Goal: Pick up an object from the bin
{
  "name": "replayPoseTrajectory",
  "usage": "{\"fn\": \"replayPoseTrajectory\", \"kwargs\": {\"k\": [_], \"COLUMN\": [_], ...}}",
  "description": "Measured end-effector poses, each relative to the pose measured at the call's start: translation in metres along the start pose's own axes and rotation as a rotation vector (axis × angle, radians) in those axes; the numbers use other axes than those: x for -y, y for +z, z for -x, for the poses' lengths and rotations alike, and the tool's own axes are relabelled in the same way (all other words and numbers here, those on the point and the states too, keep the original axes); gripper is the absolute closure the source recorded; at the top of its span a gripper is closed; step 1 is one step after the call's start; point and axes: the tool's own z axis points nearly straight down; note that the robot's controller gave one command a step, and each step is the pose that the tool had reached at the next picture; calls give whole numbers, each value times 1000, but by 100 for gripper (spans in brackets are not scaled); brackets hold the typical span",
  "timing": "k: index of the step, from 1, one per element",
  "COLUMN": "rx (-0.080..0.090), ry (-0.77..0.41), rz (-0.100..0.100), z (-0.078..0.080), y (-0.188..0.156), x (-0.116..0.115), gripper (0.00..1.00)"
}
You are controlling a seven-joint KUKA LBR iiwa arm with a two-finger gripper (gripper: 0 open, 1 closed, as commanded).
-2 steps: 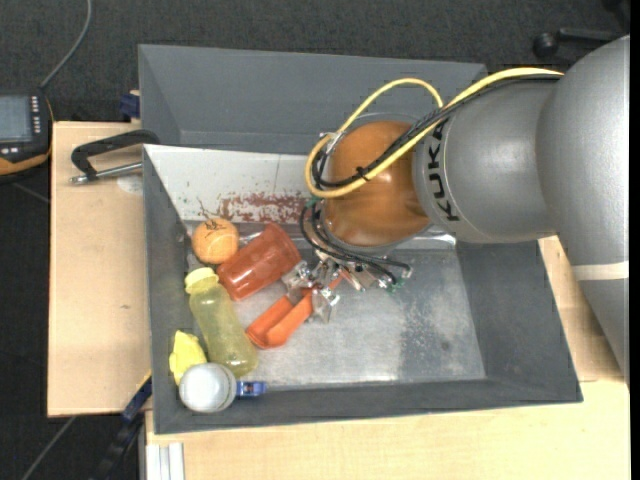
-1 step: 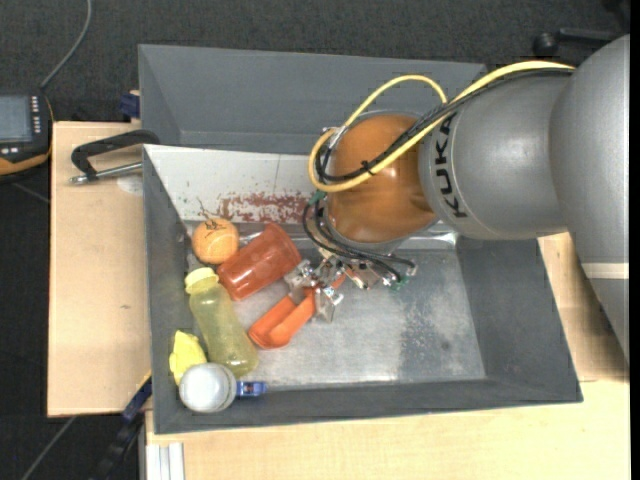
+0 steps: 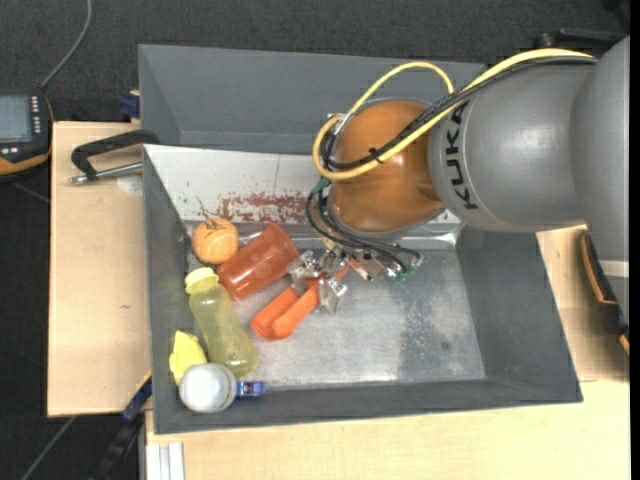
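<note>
My gripper (image 3: 327, 280) hangs over the right end of the orange toy carrot (image 3: 283, 313) in mid-bin (image 3: 450, 338); I cannot tell its opening. It looks light, stiff and slick, so I'd pinch across its thick middle.

A robotics lab with a bin-picking rig.
A grey industrial arm (image 3: 520, 148) lettered KUKA, with an orange wrist cover (image 3: 385, 168) and a looped yellow cable (image 3: 400, 71), rises above and right of the claw (image 3: 328, 276). A grey metal bin (image 3: 500, 318) surrounds the claw, with a heap (image 3: 225, 333) of small plastic things to its left. A screened handset (image 3: 20, 123) lies far left on the dark floor (image 3: 300, 8).
</note>
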Motion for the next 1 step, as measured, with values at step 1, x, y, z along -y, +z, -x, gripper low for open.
{"fn": "replayPoseTrajectory", "kwargs": {"k": [1], "rx": [3], "ry": [0], "rz": [-1], "z": [1], "y": [-23], "x": [0], "gripper": [100]}}
